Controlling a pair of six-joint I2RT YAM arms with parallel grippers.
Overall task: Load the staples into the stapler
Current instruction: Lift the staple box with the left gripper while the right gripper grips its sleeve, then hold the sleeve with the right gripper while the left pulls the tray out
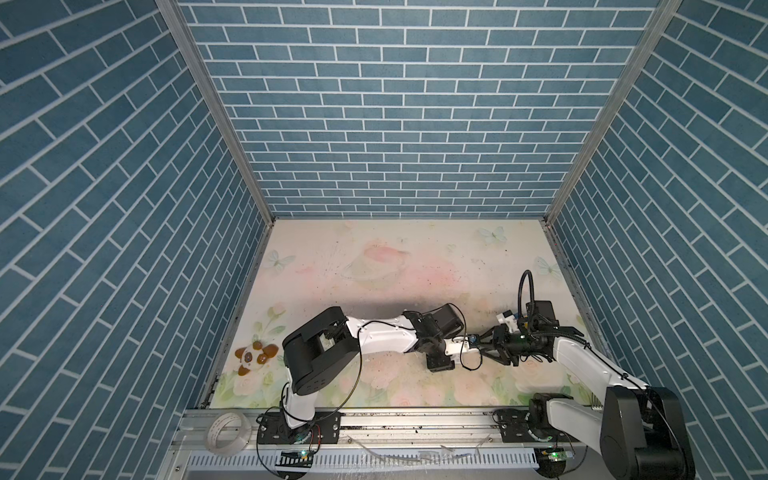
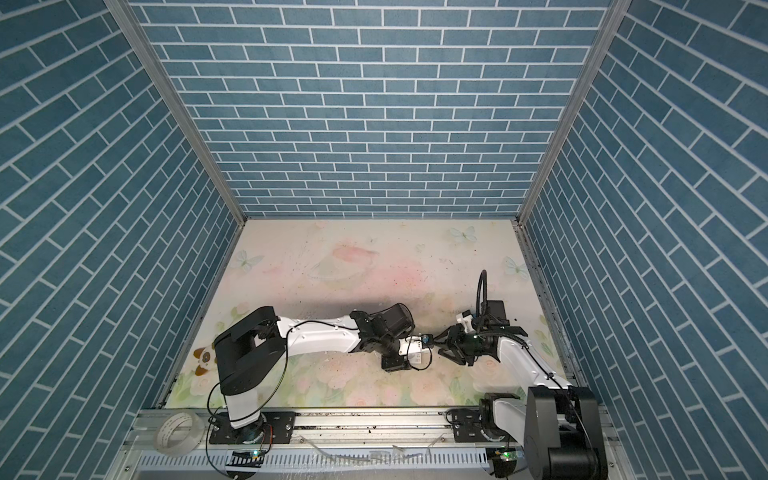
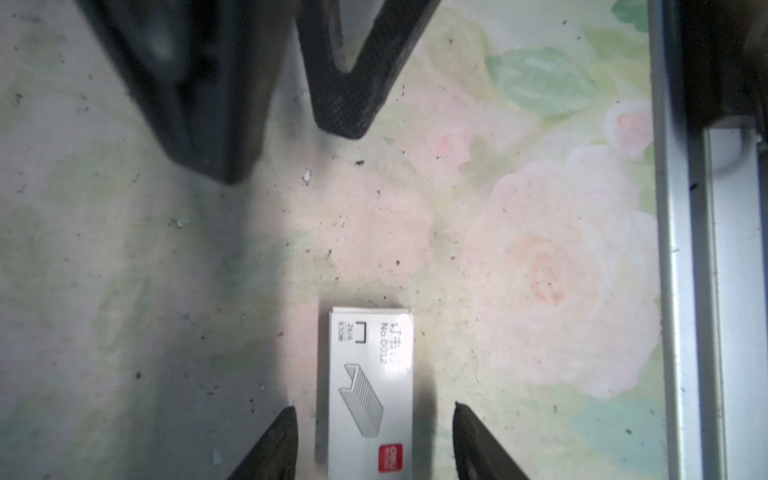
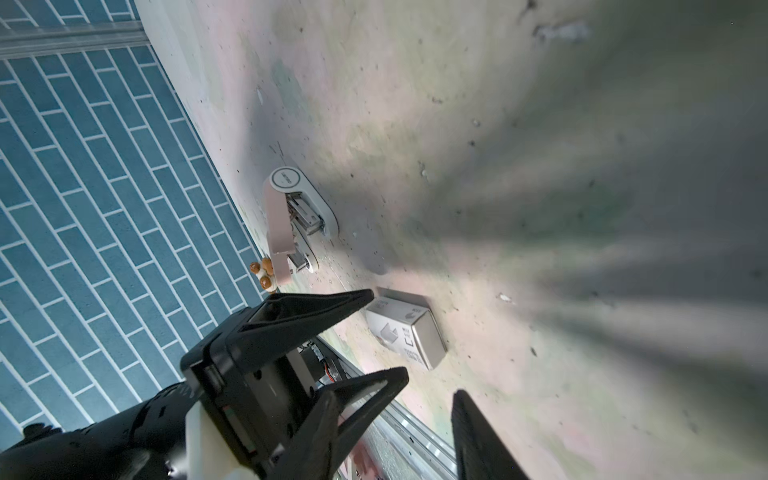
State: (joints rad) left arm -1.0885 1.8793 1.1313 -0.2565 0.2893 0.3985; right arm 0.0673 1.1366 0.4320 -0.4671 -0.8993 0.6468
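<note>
Fetching staples: left claw [image 3: 374,407] straddles the staple box [image 3: 365,374], part-open, gripping nothing. Right claw [image 3: 293,151] faces it, open and empty. The stapler [image 4: 299,216] lies open. Next, the left claw likely closes squarely on the box.

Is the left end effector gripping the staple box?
No, the left end effector straddles the staple box on the table, fingers open with gaps both sides.

Walls [image 1: 395,104]: blue brick ptn, white grout. Table mat [image 1: 415,266]: pastel pink/green floral w/ butterflies. Staple box [image 3: 365,390]: white, grey print, red mark. Stapler [image 4: 279,224]: white, beige-pink arm.
</note>
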